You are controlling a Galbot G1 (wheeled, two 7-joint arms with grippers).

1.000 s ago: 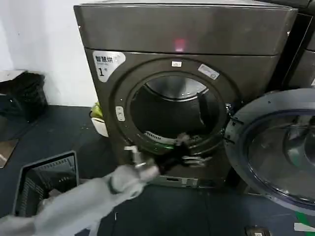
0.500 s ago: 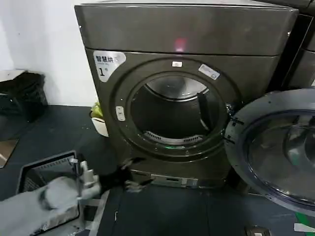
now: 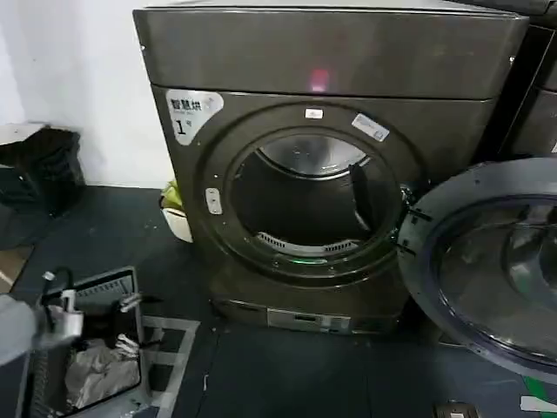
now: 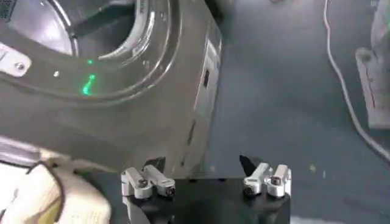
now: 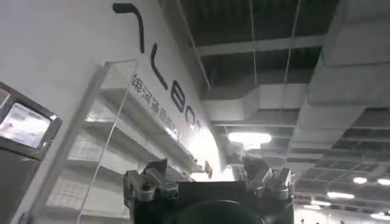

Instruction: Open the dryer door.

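Observation:
The dryer (image 3: 322, 52), bronze-grey with a white "1" sticker and a red light, stands ahead with its drum mouth (image 3: 305, 196) uncovered. The dryer door (image 3: 435, 218) is swung wide to the right, its grey inner face and glass toward me. My left gripper (image 3: 130, 324) hangs low at the left, above a basket and well away from the door, open and holding nothing. In the left wrist view this left gripper (image 4: 201, 167) sits beside the dryer's lower front (image 4: 122, 115). My right gripper (image 5: 204, 173) points up at the ceiling, open and empty.
A black basket (image 3: 87, 283) holding pale cloth sits on the dark floor at the lower left. A neighbouring machine (image 3: 535, 104) stands to the right. A dark bag (image 3: 43, 165) lies by the white wall, and a white and yellow object (image 3: 174, 213) sits beside the dryer.
My left arm has pulled back from the dryer's lower front, down and to the left, and is now over the basket. The door has stayed wide open.

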